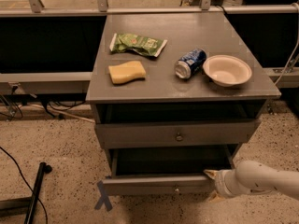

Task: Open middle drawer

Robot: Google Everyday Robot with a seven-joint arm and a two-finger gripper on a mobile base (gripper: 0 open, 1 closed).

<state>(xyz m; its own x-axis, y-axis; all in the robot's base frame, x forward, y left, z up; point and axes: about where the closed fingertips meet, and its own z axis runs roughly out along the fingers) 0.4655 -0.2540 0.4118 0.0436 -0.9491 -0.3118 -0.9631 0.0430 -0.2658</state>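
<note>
The grey cabinet (100, 139) shows two drawer fronts. The upper front (140, 135) with a round knob is pulled out part way, with a dark gap above it. The middle drawer (154, 185) is below it, pulled out a short way, with its dark interior showing behind a flat front and small centre knob. My gripper (212, 185) is on a white arm coming from the lower right and sits against the right end of that pulled-out front. Anything below this drawer is hidden by it.
On the cabinet top (187, 27) lie a green chip bag (138, 44), a yellow sponge (126, 72), a blue can (190, 63) on its side and a white bowl (227, 70). Blue tape (103, 202) marks the speckled floor. A black stand (35, 192) is at the lower left.
</note>
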